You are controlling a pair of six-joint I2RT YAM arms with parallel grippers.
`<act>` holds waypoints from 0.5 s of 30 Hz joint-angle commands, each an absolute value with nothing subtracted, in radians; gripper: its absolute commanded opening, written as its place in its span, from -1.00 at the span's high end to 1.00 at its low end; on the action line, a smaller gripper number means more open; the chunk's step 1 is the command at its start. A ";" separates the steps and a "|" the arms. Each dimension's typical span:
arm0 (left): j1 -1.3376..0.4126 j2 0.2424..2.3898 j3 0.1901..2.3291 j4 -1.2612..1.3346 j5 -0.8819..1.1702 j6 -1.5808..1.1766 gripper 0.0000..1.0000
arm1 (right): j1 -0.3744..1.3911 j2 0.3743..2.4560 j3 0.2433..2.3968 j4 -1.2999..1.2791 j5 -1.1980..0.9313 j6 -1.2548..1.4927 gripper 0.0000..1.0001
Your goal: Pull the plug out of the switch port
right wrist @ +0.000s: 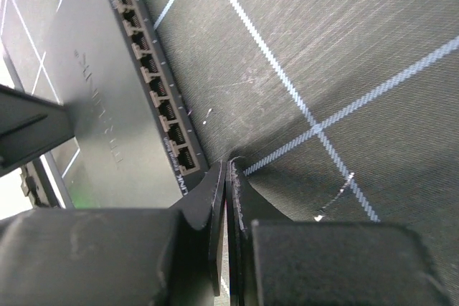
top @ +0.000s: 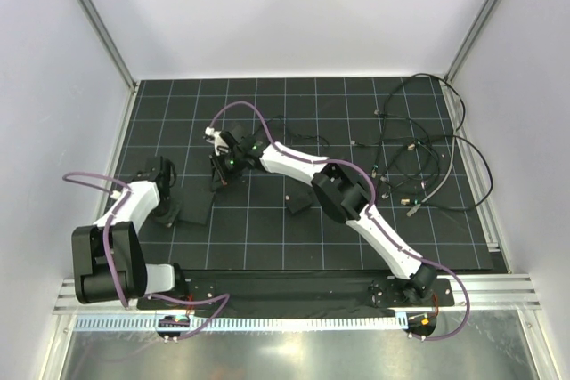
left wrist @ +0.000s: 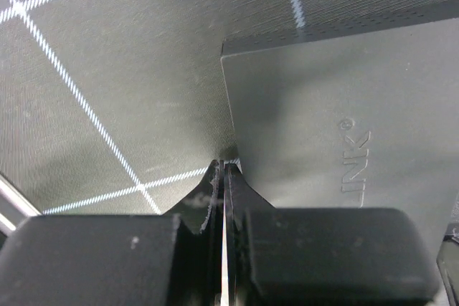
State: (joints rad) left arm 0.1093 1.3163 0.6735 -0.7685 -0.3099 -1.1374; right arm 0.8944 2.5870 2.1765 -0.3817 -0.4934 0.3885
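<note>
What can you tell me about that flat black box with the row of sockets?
The switch box is a flat, matte-black slab lying on the gridded mat. One narrow edge carries a row of sockets, none visibly plugged; another edge is perforated. Moulded lettering marks its top. The right gripper, jaws shut, is at one corner.

We see a smooth, matt black plastic switch (left wrist: 330,105) on a finely ribbed mat (left wrist: 129,55), scuffed toward one o'clock in the right wrist view.
</note>
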 commanded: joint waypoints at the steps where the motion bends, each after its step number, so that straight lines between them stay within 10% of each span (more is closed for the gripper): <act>1: 0.117 1.328 0.710 -0.690 -0.314 -1.089 0.95 | 0.902 2.537 2.152 -0.379 -0.526 0.383 0.85; 15: 0.107 1.575 1.018 -0.557 -0.101 -0.743 0.85 | 1.052 2.292 1.836 -0.252 -0.442 0.443 0.88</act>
